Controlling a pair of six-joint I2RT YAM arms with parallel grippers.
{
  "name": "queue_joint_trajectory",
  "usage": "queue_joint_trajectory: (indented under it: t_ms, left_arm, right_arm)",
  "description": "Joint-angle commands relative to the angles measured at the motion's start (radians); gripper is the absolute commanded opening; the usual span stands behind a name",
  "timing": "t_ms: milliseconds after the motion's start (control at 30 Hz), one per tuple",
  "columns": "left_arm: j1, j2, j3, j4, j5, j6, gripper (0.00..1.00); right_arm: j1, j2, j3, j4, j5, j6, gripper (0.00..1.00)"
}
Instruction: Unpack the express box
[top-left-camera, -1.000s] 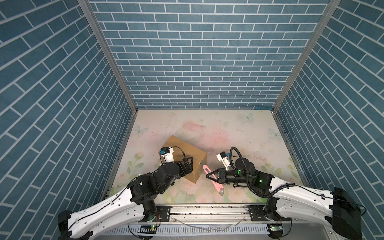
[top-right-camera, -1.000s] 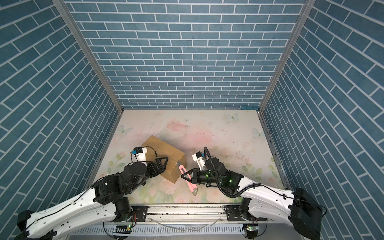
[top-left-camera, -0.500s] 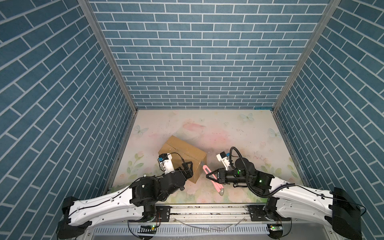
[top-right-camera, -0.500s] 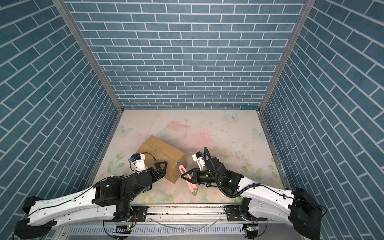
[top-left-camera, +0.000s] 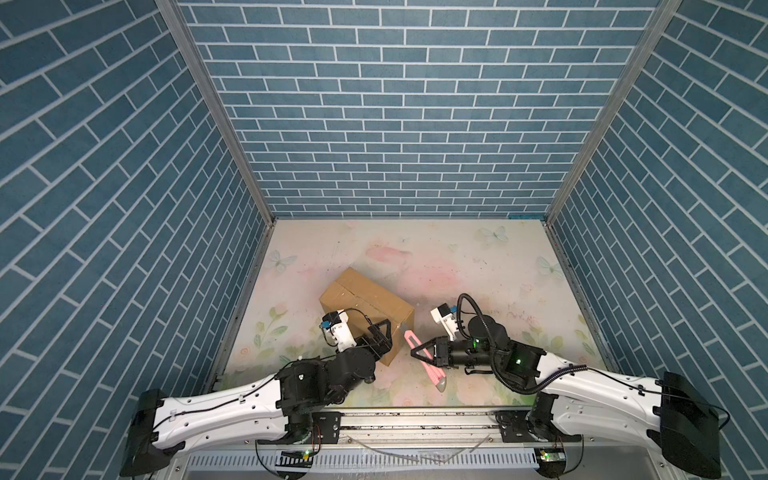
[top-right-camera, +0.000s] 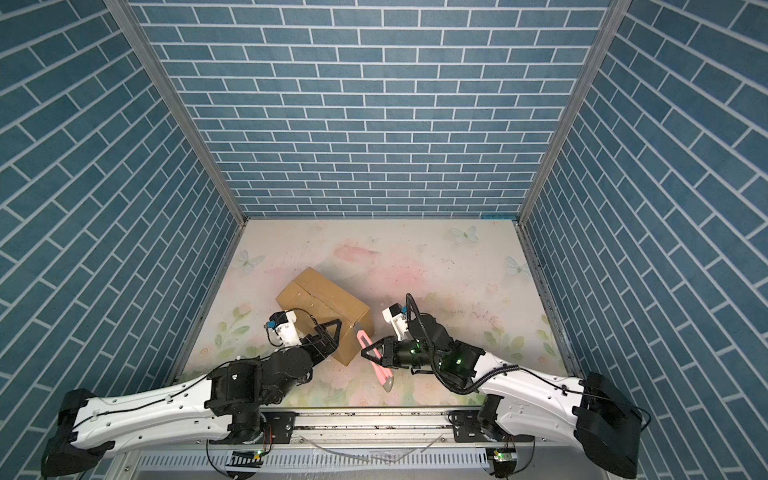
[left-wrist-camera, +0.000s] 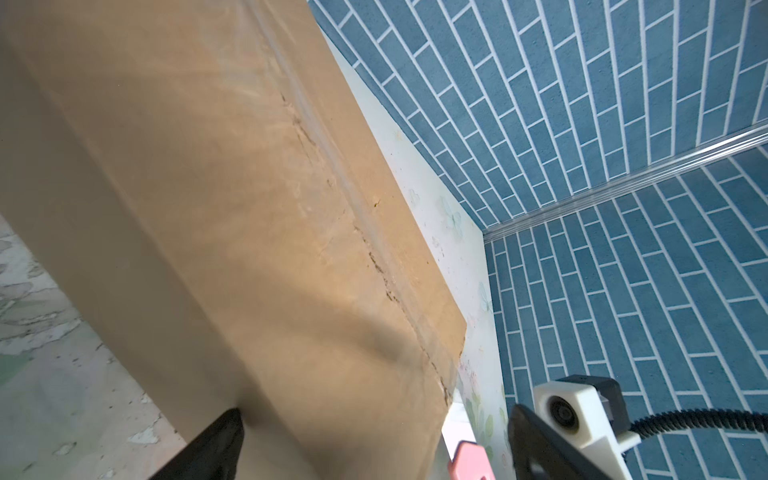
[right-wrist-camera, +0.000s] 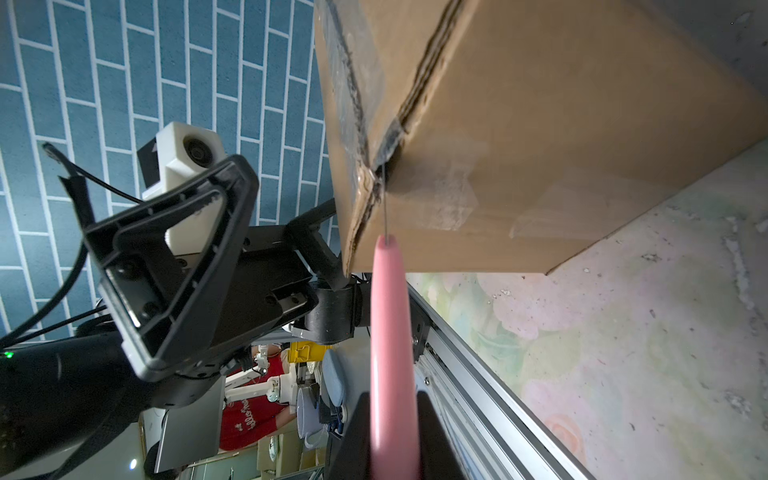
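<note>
The express box (top-left-camera: 365, 301) (top-right-camera: 322, 301), a brown carton with a taped lengthwise seam, lies slantwise on the flowered table. My left gripper (top-left-camera: 381, 338) (top-right-camera: 329, 340) stands open astride the box's near end. In the left wrist view the box (left-wrist-camera: 208, 208) fills the space between its fingers (left-wrist-camera: 216, 444), and one finger stands apart from the cardboard. My right gripper (top-left-camera: 424, 353) (top-right-camera: 374, 353) (right-wrist-camera: 392, 436) is shut on a pink knife (top-left-camera: 432, 372) (top-right-camera: 380, 374) (right-wrist-camera: 390, 332). The knife's thin blade (right-wrist-camera: 385, 208) touches the torn seam at the box's (right-wrist-camera: 540, 124) near corner.
Blue brick walls close in three sides of the table (top-left-camera: 478, 270). A metal rail (top-left-camera: 415, 415) runs along the near edge. The two arms sit close together at the box's near end, with the left gripper's finger (right-wrist-camera: 174, 270) beside the knife.
The left arm has dropped lower and swung its elbow slightly rightward, and its gripper has shifted slightly at the box's near end. The right arm and the knife have stayed put, and the box has turned slightly.
</note>
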Motion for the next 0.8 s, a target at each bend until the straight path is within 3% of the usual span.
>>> queue_joint_trajectory:
  t_ms: [0, 767]
  left_arm:
    - [-0.011, 0.026, -0.020, 0.130, -0.025, 0.015, 1.00]
    - [-0.036, 0.106, -0.032, 0.251, -0.092, 0.042, 1.00]
  right_arm:
    - [0.009, 0.011, 0.046, 0.012, -0.043, 0.008, 0.00]
    - [0.014, 0.047, 0.051, 0.143, -0.116, 0.065, 0.00]
